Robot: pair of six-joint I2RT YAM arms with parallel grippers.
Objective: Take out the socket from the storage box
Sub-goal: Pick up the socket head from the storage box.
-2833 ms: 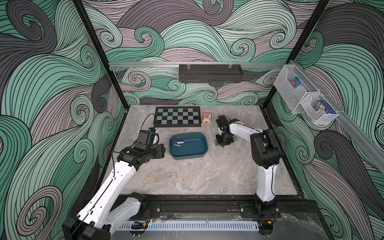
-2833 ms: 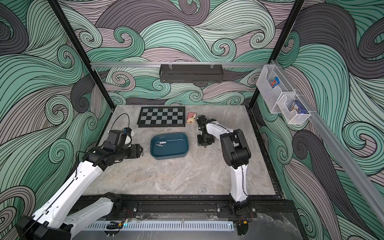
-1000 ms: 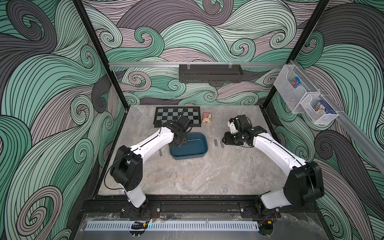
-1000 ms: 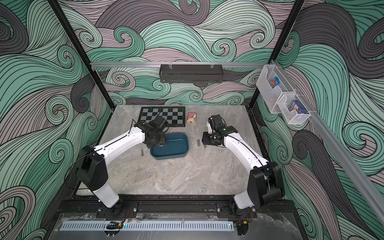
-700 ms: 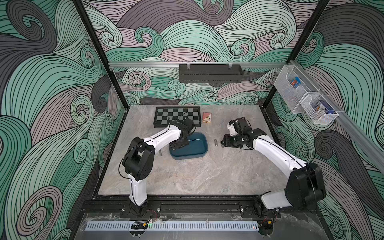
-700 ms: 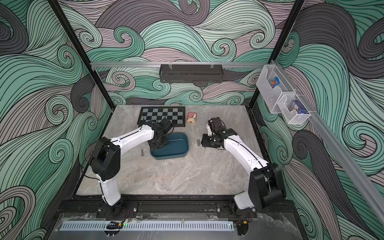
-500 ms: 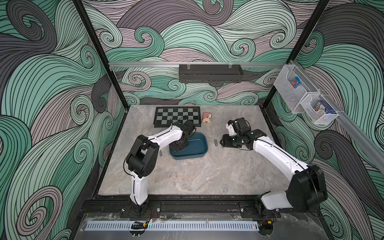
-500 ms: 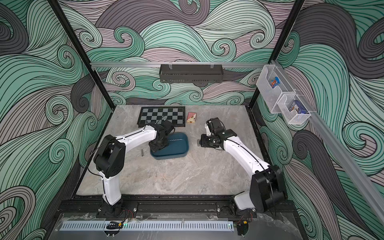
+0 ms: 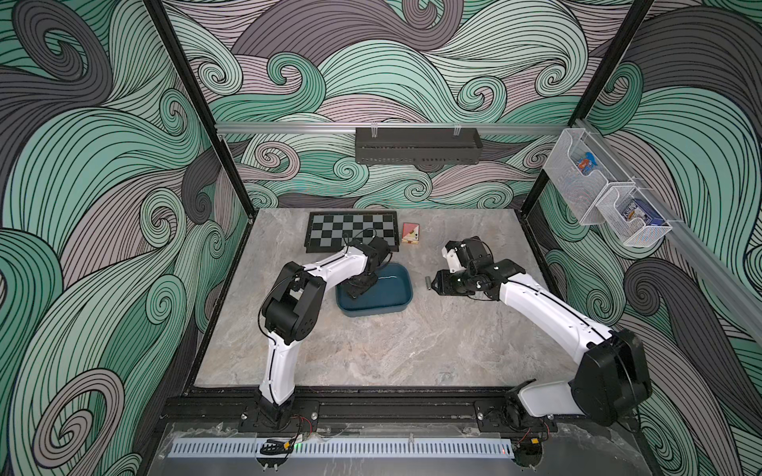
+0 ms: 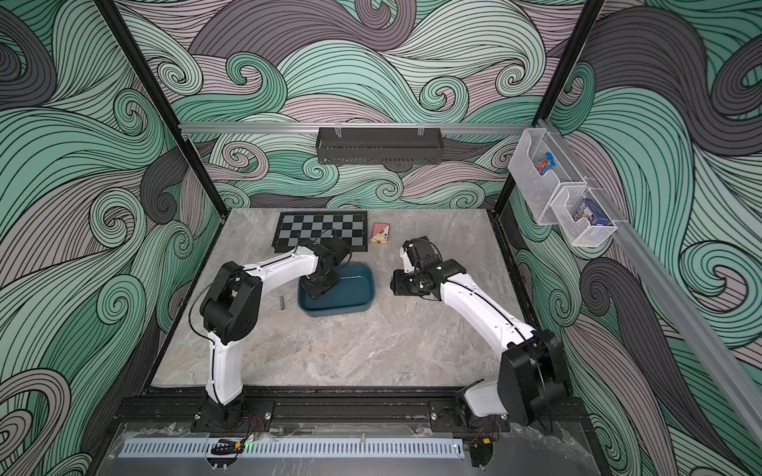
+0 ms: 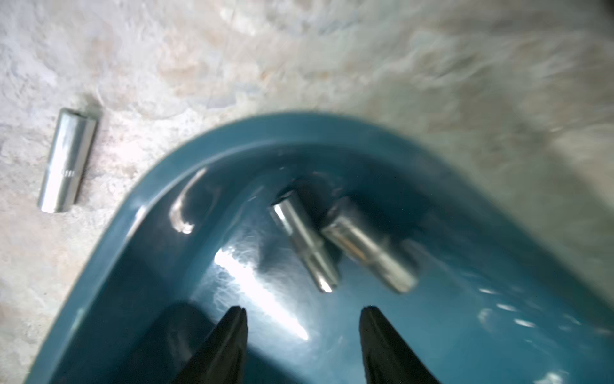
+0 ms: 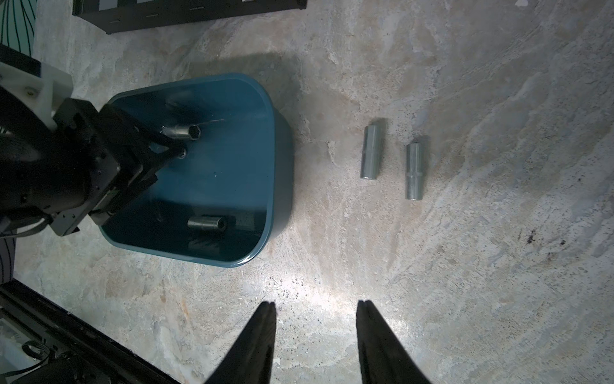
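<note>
The storage box [image 9: 389, 293] [image 10: 356, 293] is a dark teal tub in mid-table in both top views. My left gripper [image 9: 356, 288] [image 10: 317, 287] reaches down inside its left end. In the left wrist view my left gripper [image 11: 303, 311] is open, and two chrome sockets [image 11: 304, 246] [image 11: 368, 254] lie side by side on the box floor just beyond its tips. In the right wrist view a socket [image 12: 206, 222] lies apart from them in the box [image 12: 232, 166]. My right gripper [image 9: 439, 284] [image 12: 315, 303] hovers open and empty over the table right of the box.
Loose sockets lie on the table: one left of the box [image 10: 282, 303] [image 11: 66, 161], two to its right [image 12: 371, 151] [image 12: 414, 171]. A chessboard [image 9: 350, 230] and a card box [image 9: 411, 234] lie behind. A black tray [image 9: 416, 146] and wire baskets [image 9: 577, 181] hang on the walls.
My left gripper has gone down from left of the box into the box, toward the two sockets, and its jaws have narrowed a little. The right gripper has risen from near the table top.
</note>
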